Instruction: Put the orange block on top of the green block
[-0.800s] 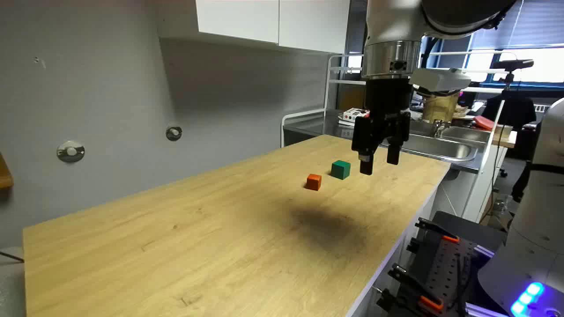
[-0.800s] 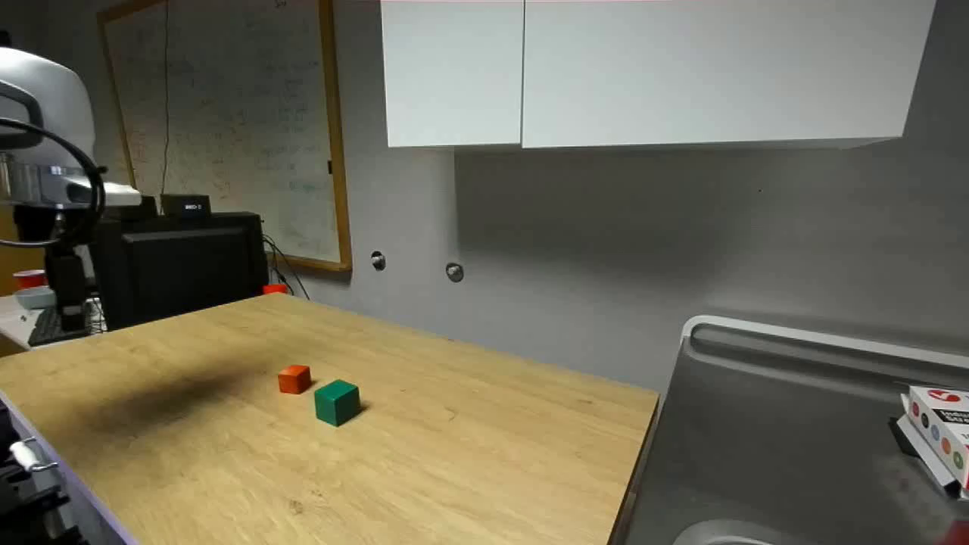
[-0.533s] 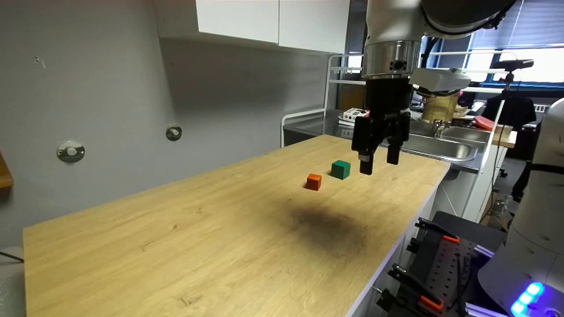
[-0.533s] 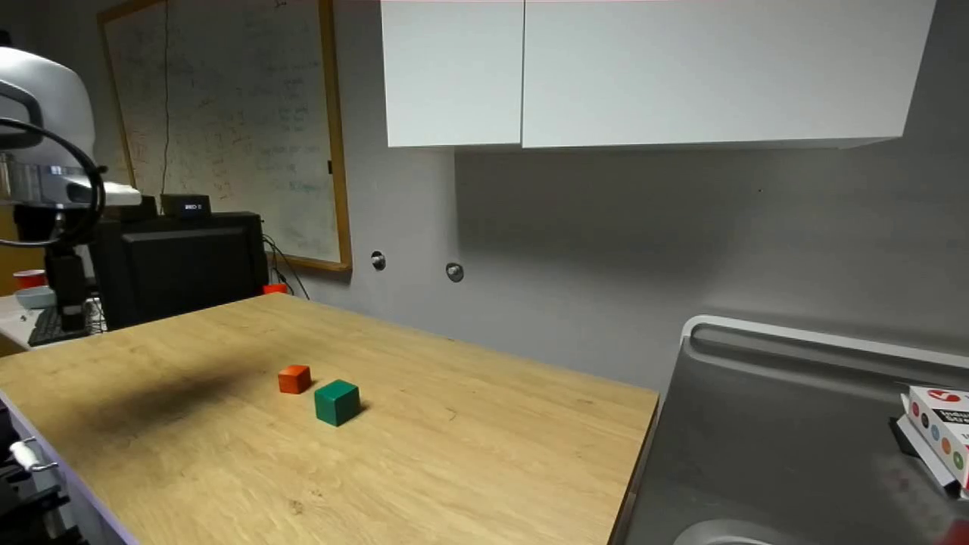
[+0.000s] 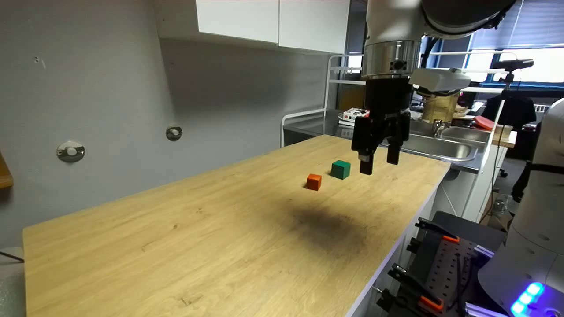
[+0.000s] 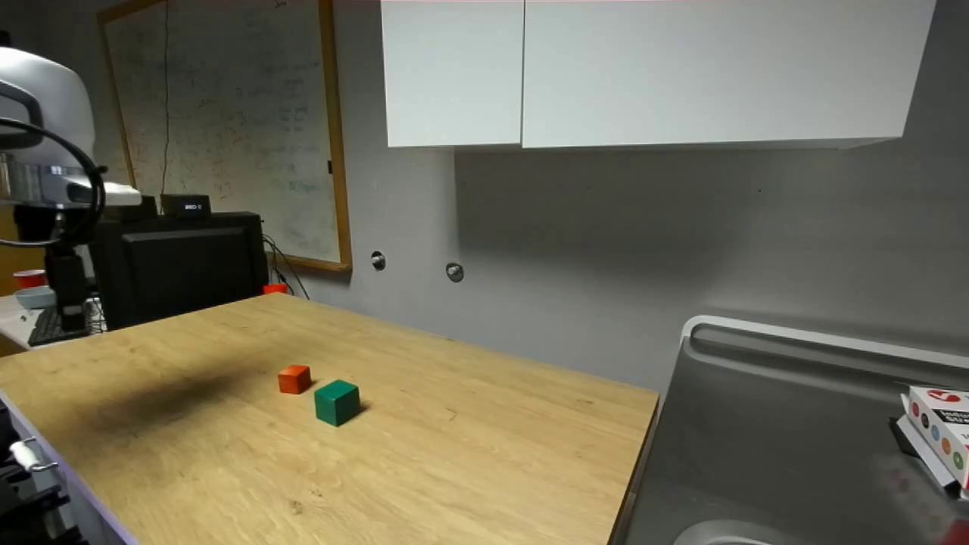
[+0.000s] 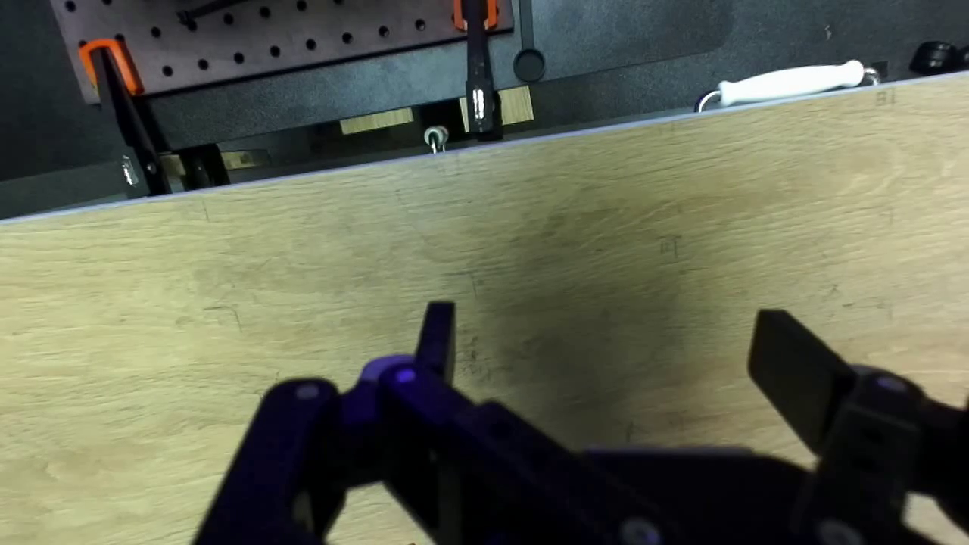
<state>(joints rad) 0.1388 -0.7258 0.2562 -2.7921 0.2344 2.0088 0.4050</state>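
"How does the arm (image 5: pixel 394 24) stand?"

"It reaches in from the top of an exterior view, and the hand (image 5: pixel 379 163) hangs straight down, well above the worktop (image 5: pixel 176 255)."

"And its fingers (image 7: pixel 437 337)?"

"Spread wide apart in the wrist view, with the worktop's grain and a soft shadow (image 7: pixel 583 325) showing in the gap. In an exterior view the hand is a dark shape beside a black monitor (image 6: pixel 189 265), so I couldn't fairly judge it from there."

"Where's the orange block (image 6: pixel 294 379)?"

"On the worktop, near the green block (image 6: pixel 337 403), a strip of worktop between them, and the hand apart from both."

"What's around?"

"A grey wall (image 6: pixel 575 318) runs along the worktop, with white cabinets (image 6: pixel 711 68) hung on it and two round metal fittings (image 6: pixel 454 272) lower down. In an exterior view there's a framed whiteboard (image 6: pixel 227 129). Past one end of the worktop lies a steel sink (image 5: pixel 434 145), with a bright window (image 5: pixel 548 66) farther back. On the arm's side, black clamps (image 7: pixel 129 121) with orange parts sit by the edge."
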